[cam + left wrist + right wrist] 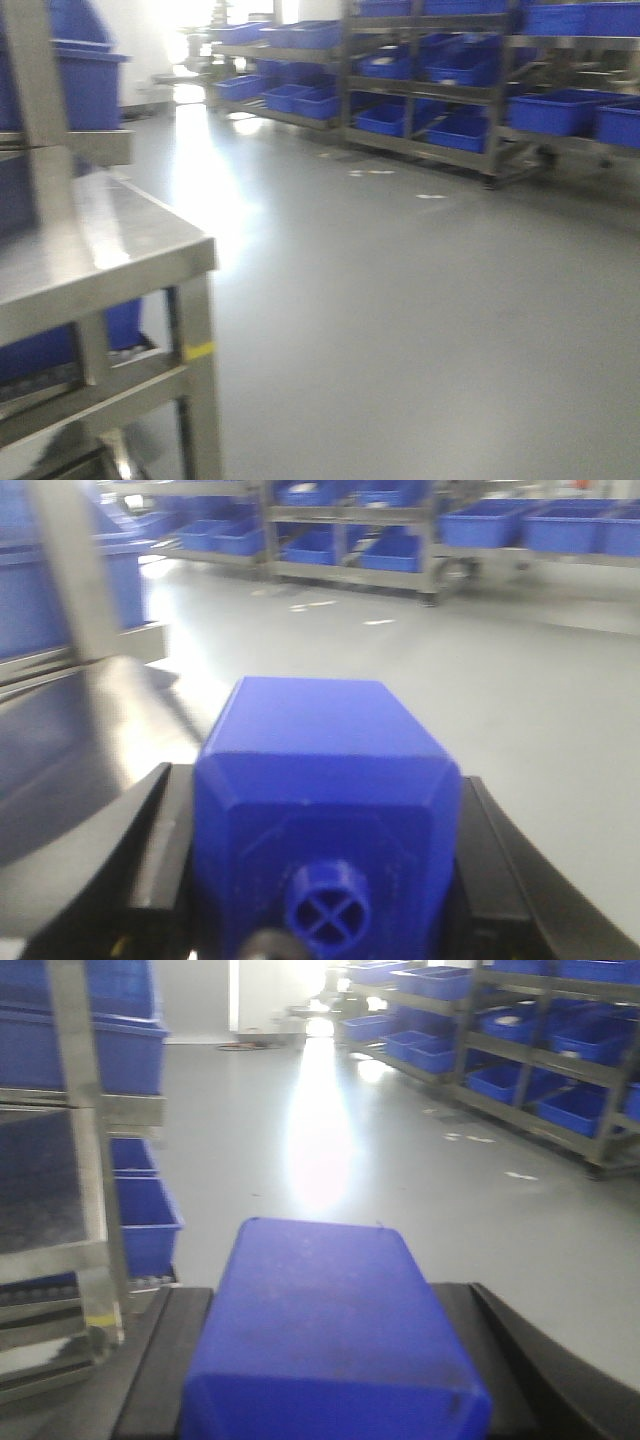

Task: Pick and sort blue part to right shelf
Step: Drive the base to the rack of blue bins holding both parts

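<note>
left jaws: clamped tight on the blue part (320, 760), filling the wrist view
right jaws: closed around a second blue part (325, 1340)
steel rack (110, 255): close on the left, large blue bins (85, 90) aboard
far racks (440, 100): across the grey floor

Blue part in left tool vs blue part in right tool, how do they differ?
The left part shows a round cross-ribbed boss on its near face; the right part shows none. The left part has chamfered edges; the right part has rounded corners and a scuffed flat top. Both are blue, each clamped between its tool's black fingers.
</note>
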Robot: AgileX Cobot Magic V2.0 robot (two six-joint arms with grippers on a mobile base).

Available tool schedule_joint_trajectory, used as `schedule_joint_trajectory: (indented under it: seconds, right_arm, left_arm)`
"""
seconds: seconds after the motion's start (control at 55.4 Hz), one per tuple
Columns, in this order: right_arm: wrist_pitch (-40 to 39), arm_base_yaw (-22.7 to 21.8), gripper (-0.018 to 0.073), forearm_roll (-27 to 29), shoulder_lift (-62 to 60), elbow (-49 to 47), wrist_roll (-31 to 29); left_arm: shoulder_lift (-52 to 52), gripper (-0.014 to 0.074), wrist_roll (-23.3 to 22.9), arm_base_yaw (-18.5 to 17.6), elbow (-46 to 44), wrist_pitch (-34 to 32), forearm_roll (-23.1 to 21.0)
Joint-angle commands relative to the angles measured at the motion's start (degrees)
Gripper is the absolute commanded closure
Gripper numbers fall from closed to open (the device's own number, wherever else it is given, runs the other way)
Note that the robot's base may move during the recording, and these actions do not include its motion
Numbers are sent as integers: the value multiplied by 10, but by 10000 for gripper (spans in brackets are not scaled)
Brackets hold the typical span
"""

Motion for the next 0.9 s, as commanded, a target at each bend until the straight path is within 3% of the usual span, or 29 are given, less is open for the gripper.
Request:
schedule_joint_trajectory:
  seconds: [0.0,0.885]
  right_arm:
    - [-54,-1,281,-14,9,-15,-4]
    - [-54,-1,281,-14,9,-15,-4]
  left_arm:
    - [1,275,-4,0,-16,-51,-1]
    - [1,275,-4,0,-16,-51,-1]
